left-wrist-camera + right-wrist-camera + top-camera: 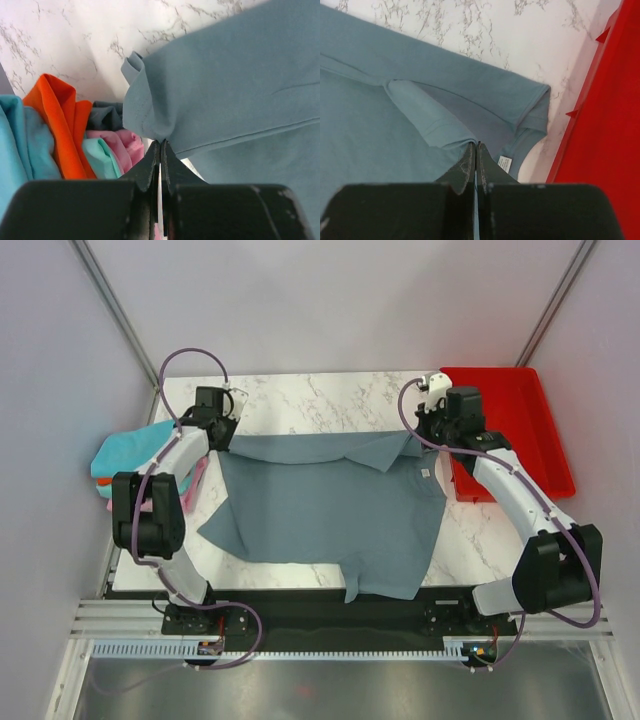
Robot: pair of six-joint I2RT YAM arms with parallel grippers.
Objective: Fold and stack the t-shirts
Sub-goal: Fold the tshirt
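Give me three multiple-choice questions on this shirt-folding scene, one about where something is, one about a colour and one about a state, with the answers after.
1. In the top view, where is the red tray?
A. Right of the grey-blue shirt
B. Left of it
C. Under it

2. What colour is the shirt spread across the table?
A. Orange
B. Pink
C. Grey-blue

3. How does the left gripper stand?
A. Open above the table
B. Shut on the grey-blue shirt's edge
C. Shut on the tray

Answers:
1 A: the tray lies at the table's right edge.
2 C: orange and pink show only in the folded pile at the left.
3 B: the left wrist view shows the jaws pinched together on the cloth.
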